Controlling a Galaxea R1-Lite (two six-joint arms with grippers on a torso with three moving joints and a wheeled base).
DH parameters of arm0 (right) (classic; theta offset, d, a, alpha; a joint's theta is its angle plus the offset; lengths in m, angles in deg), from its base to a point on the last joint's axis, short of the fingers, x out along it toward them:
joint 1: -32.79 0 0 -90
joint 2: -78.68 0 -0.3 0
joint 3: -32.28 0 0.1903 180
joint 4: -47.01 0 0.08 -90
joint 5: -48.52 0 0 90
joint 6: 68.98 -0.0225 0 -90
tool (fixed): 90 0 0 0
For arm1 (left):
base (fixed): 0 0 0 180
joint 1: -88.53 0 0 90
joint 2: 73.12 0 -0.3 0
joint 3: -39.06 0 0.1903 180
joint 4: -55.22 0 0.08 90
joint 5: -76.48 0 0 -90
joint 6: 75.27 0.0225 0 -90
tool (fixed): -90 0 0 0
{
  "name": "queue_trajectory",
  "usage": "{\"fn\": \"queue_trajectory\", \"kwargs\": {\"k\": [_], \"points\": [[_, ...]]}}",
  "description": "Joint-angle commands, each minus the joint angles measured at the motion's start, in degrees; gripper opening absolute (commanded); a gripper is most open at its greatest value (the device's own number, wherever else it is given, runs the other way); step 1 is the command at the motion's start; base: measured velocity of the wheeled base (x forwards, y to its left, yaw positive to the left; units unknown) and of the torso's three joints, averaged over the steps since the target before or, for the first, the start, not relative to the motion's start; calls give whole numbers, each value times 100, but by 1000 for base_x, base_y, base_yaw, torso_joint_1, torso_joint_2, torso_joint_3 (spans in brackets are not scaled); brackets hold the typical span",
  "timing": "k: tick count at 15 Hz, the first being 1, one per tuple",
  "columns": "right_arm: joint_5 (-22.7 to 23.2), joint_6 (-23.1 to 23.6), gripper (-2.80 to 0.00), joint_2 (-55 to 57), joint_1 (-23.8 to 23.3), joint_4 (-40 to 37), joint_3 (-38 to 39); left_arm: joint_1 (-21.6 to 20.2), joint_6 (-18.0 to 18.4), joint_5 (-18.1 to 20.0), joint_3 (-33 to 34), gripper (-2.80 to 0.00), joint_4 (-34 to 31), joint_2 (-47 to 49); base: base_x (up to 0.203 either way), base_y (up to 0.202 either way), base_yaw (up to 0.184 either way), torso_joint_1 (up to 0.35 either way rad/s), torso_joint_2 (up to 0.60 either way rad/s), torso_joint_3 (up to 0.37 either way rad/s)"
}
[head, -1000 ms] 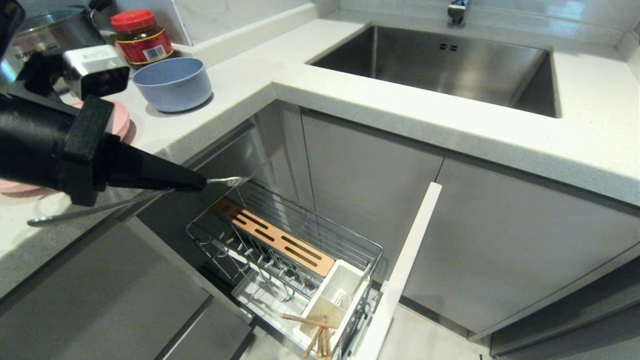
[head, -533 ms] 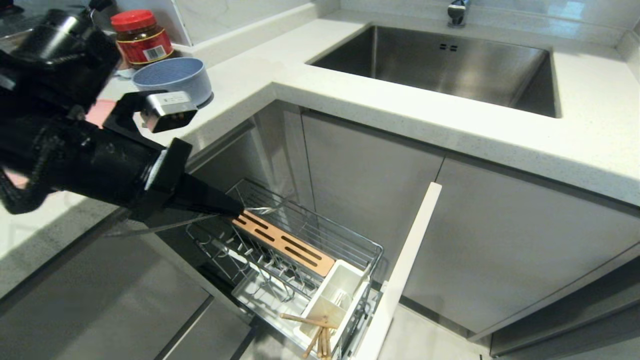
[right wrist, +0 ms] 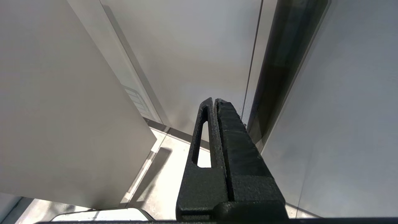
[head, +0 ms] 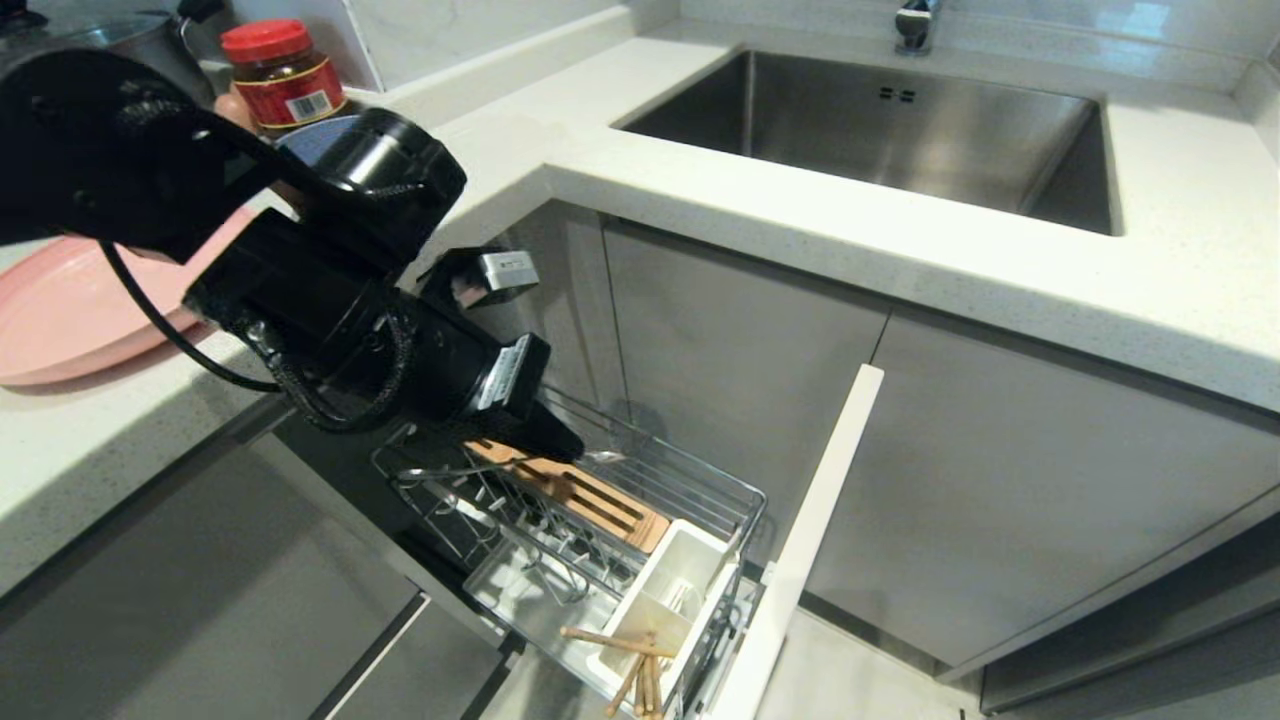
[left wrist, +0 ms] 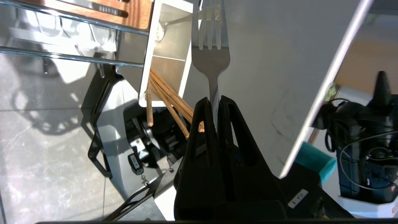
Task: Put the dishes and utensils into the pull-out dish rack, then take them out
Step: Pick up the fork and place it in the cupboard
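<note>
Head view, left to right: pink plate (head: 70, 310) lies flat on the worktop (head: 900, 230) at far left, partly covered by the left arm. Pale-blue bowl (head: 318, 140) shows only as a sliver behind the arm's wrist, beside a red-lidded jar (head: 282, 75). Left hand (head: 580, 452) reaches down and to the right over the pull-out dish rack (head: 700, 490), its tips above the slotted wooden board (head: 600, 500); only a glint of the fork (head: 606, 457) pokes out past them, the handle sticking out to the left behind the fingers.

Left wrist view settles what the head view cannot: the left hand (left wrist: 215, 101) is clenched on the fork's neck, the fork (left wrist: 210, 53) with its tines pointing away toward the white utensil cup (left wrist: 168, 49). The chopsticks (left wrist: 169, 102) stand tilted in that cup, ends sticking out past its rim; the head view shows them (head: 630, 665) at the near end of the rack, next to the white front panel (head: 800, 560).

Right hand (right wrist: 215, 101) appears only in its own wrist view, clenched with nothing in it, pointing at grey cabinet fronts; the arm itself is out of the head view.

Sink (head: 900, 130) at far right of the worktop, its tap cut off at the top edge.
</note>
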Motion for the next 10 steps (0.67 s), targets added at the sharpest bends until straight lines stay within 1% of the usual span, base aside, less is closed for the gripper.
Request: {"fn": "queue_trajectory", "kwargs": {"k": [1,5,8,10], "points": [[-1,-3,-280,-13,-2,2,0,102,-44,10,-119,-280,-209,364,0,0,0,0,0,0],[-1,-3,-280,-13,-2,2,0,359,-320,-50,-534,-280,-799,820,0,0,0,0,0,0],[-1,-3,-280,-13,-2,2,0,466,-467,-245,-621,-280,-860,1142,0,0,0,0,0,0],[-1,-3,-280,-13,-2,2,0,519,-583,-289,-712,-280,-862,1314,0,0,0,0,0,0]]}}
